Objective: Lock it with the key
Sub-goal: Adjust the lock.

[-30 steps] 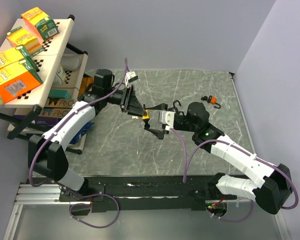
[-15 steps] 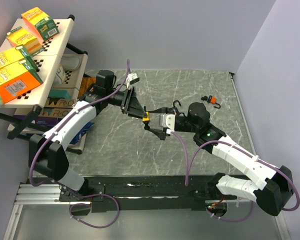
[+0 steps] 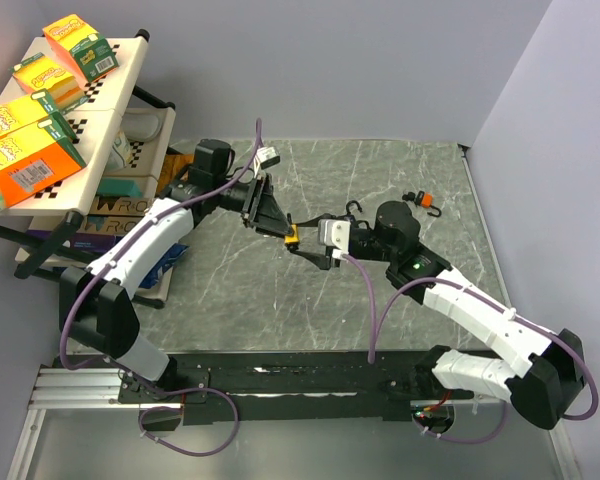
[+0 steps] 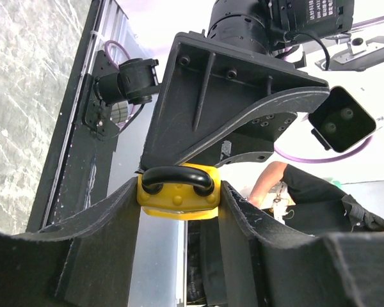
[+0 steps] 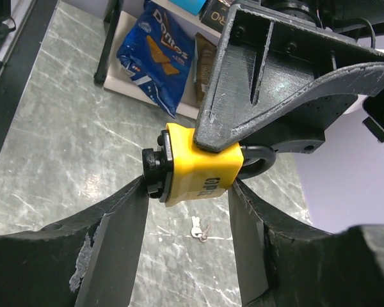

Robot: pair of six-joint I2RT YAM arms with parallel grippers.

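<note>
top: high, looking down, far | wrists: close, facing each other | shared: padlock (image 4: 179, 195)

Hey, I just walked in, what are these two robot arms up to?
The two arms meet over the middle of the table. The left pincer holds a yellow padlock in the air, and the right pincer straddles the same padlock; whether it grips it is unclear. A small key lies loose on the table below, held by neither.
</note>
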